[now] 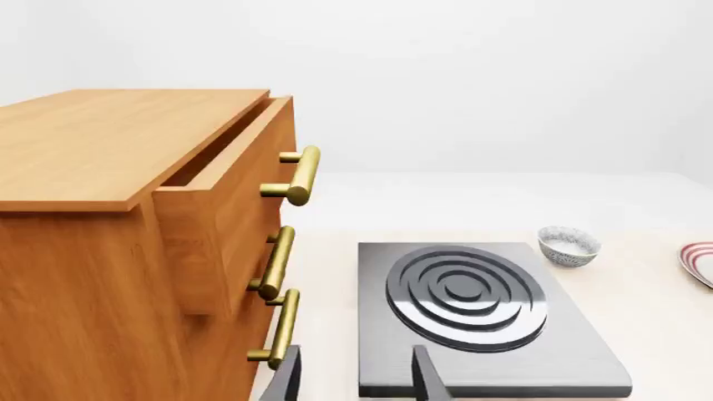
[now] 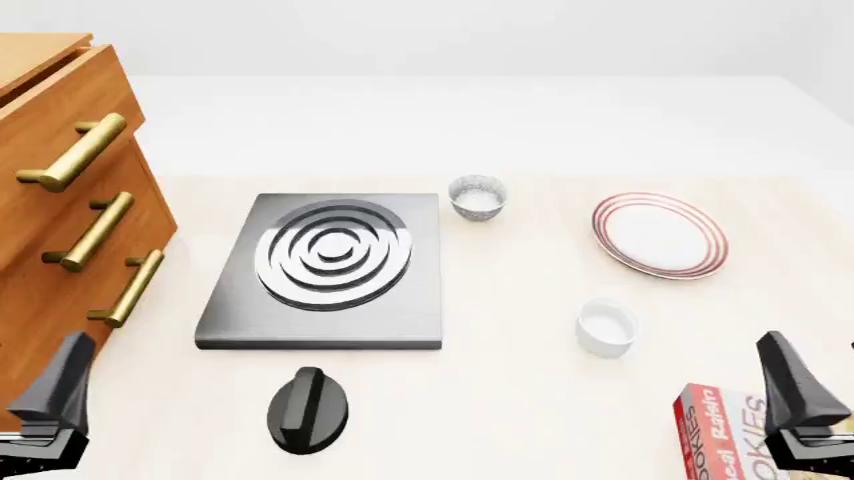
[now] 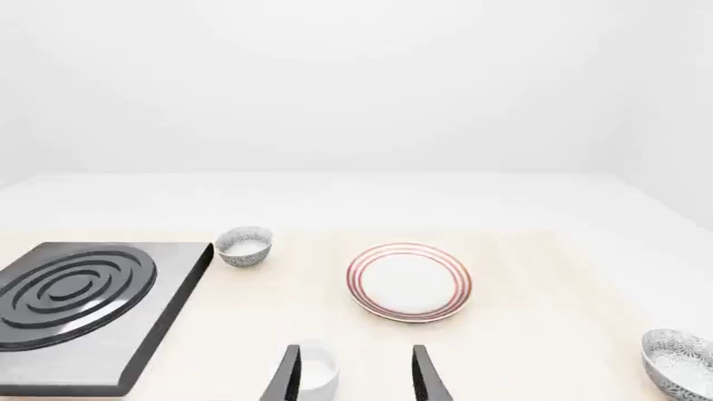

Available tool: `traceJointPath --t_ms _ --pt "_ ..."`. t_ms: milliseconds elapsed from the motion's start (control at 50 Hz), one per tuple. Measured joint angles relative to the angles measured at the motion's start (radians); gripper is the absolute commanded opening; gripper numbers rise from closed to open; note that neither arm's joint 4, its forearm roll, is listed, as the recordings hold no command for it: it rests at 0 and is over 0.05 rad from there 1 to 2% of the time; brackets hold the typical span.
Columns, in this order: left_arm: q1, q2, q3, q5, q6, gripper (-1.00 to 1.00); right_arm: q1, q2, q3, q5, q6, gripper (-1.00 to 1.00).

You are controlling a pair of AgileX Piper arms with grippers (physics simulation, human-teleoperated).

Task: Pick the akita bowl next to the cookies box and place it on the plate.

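Right now both arms sit low at the near edge of the table, well back from everything on it. Seen from the front, the left gripper [image 2: 54,405] shows only at the near left corner and the right gripper [image 2: 801,400] at the near right corner; each wrist view shows its two dark fingers spread apart with nothing between them. The cookies box [image 2: 727,432], red and white, lies at the near right, just beside the right gripper, and is partly cut off by the picture's edge. The akita bowl [image 3: 680,359] meant for the task appears only in the right wrist view, standing upright on the table at the far right of the scene, well apart from the plate [image 2: 661,234]; the front view does not show it. That plate, white with thin red rings, rests bare on the right half of the table, farther away than the plain white cup [image 2: 606,327]. A second speckled bowl [image 2: 477,196] stands just beyond the far right corner of the stove plate [image 2: 327,265]. A black knob [image 2: 307,408] lies nearer than the stove. A wooden drawer cabinet [image 2: 60,200] with brass handles fills the left side, its top drawer pulled partly out.
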Motion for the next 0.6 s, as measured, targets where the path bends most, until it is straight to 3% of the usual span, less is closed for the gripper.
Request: traceJointPath --t_ms 320,600 --pt "0.000 0.000 0.000 0.000 0.000 1.00 0.040 0.200 -0.060 -0.050 0.008 1.00" --pt "0.000 0.000 0.000 0.000 0.000 1.00 -0.004 0.384 -0.232 0.057 -0.030 1.00"
